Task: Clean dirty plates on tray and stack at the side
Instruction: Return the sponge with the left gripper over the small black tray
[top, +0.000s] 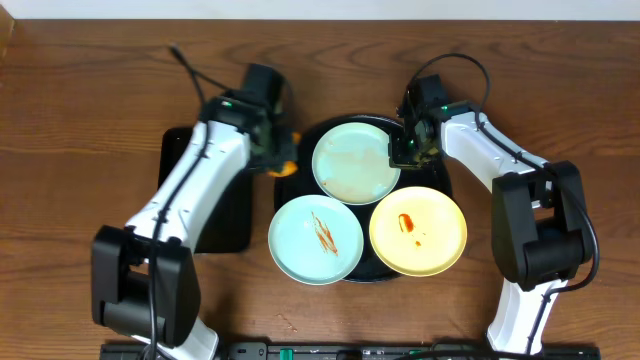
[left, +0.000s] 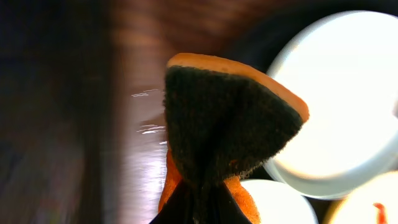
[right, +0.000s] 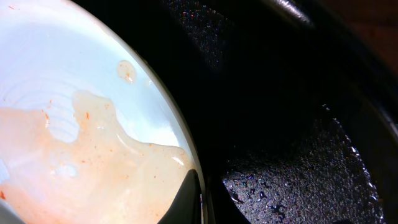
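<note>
The round black tray (top: 440, 180) holds three plates. The back mint plate (top: 350, 165) is smeared with a pale orange watery film (right: 93, 168). My right gripper (top: 405, 150) is shut on that plate's right rim (right: 180, 134), one finger (right: 186, 199) lying on its inside and the other outside. The front mint plate (top: 316, 238) carries orange-red streaks, and the yellow plate (top: 418, 230) has a red spot. My left gripper (top: 278, 158) is shut on an orange sponge (left: 230, 118), dark scrub face up, just left of the back plate (left: 348, 106).
A smaller rectangular black tray (top: 190, 160) lies at the left under my left arm. The round tray's floor (right: 298, 155) is wet with droplets. Brown wooden tabletop (top: 90, 120) surrounds both trays. A dark bar runs along the front edge (top: 300, 352).
</note>
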